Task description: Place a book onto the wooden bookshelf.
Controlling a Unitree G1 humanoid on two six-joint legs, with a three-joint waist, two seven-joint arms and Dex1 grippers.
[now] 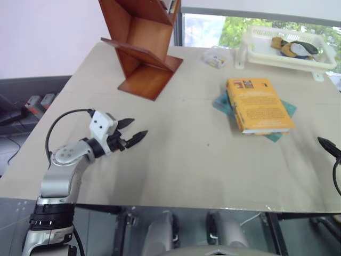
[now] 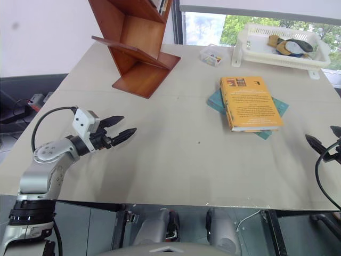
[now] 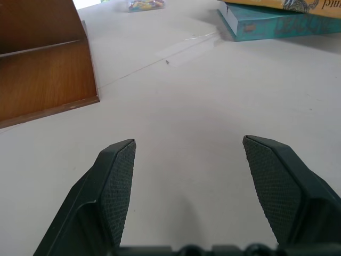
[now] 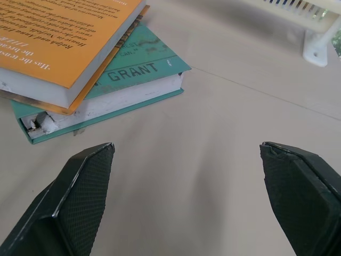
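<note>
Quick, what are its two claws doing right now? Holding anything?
Left gripper: open, holding nothing.
Right gripper: open, holding nothing, near the book.

Bright, even daylight from the window (image 1: 250, 26) behind the worktop (image 1: 181, 160); foliage outside slightly blown out. Soft, faint shadows only: a thin one under the wooden bookshelf (image 1: 141, 50), another beneath the book (image 1: 258, 104) stack. Mild sheen on the polished shelf boards, no hard glare on the matte worktop. Head views sharp in the centre, slight softness and bowing toward the corners. Wrist views crisp on the black fingertips (image 3: 117, 186), far background a little soft. No motion blur.
</note>
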